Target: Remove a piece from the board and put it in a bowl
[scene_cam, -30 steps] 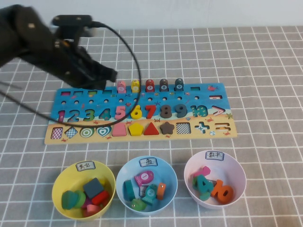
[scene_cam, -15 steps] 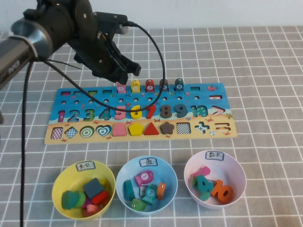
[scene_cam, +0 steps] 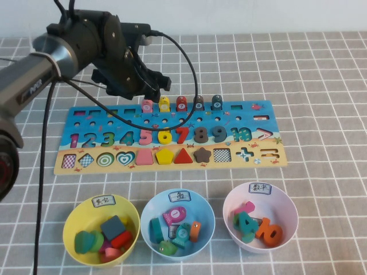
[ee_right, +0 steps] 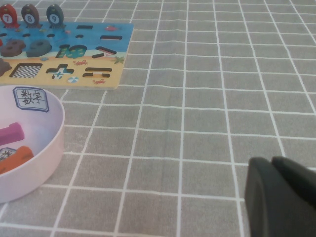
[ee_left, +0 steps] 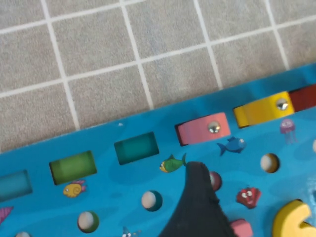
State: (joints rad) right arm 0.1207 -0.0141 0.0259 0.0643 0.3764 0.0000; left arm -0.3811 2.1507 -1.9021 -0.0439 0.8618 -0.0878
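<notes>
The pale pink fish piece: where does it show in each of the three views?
High view: pink fish piece stands in the board's far row, under the left gripper.
Left wrist view: it sits mid-frame in its slot.
Right wrist view: not in it; only the board's right end, the pink bowl and right gripper over table.
Shared landmark: yellow fish piece beside it.

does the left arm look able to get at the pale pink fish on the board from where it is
Probably yes. The left gripper hangs just behind the pale pink fish at the board's far edge, and nothing sits between them. The right gripper hangs over the table, far off.
</notes>
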